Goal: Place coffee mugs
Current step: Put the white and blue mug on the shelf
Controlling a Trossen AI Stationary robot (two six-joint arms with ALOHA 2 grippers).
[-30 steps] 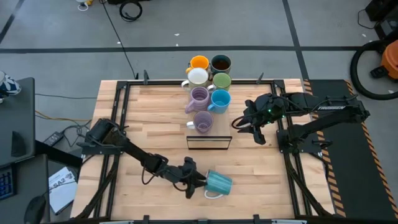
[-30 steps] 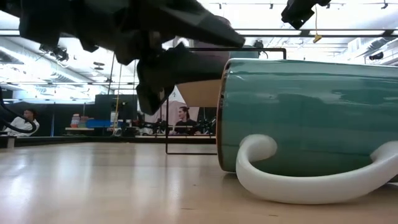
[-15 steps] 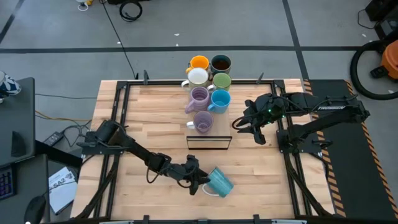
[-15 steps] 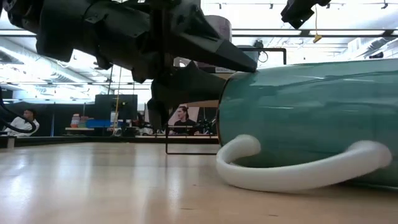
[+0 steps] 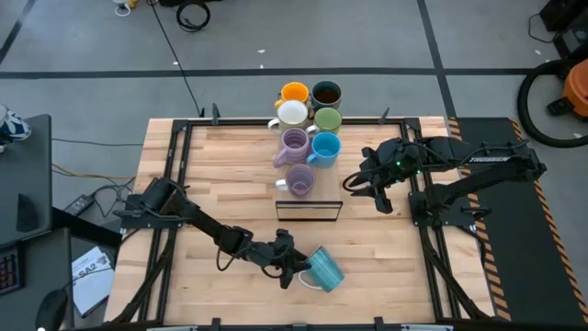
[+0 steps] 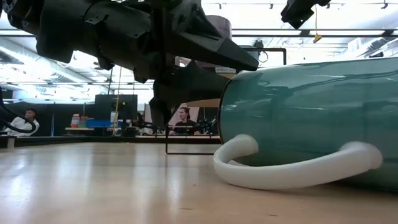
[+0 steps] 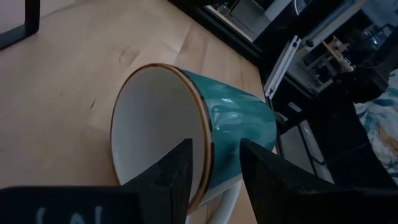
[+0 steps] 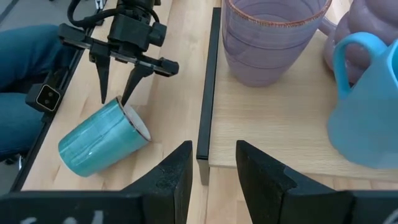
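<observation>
Teal mug (image 5: 322, 269): on its side, swung askew over the last second. Left gripper (image 7: 211, 171): jaws part open astride its rim; uprighting likely next. Right gripper (image 5: 377, 191): idle, jaws apart, empty.

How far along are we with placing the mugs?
Seven mugs, from the orange mug to the lilac mug, already stand clustered at the table's far edge, behind the black frame. In hand: the left gripper has one finger inside the rim of the teal mug, which lies tipped on its side near the front edge. Left: standing it up and moving it. The right gripper waits, empty, beside the cluster.
</observation>
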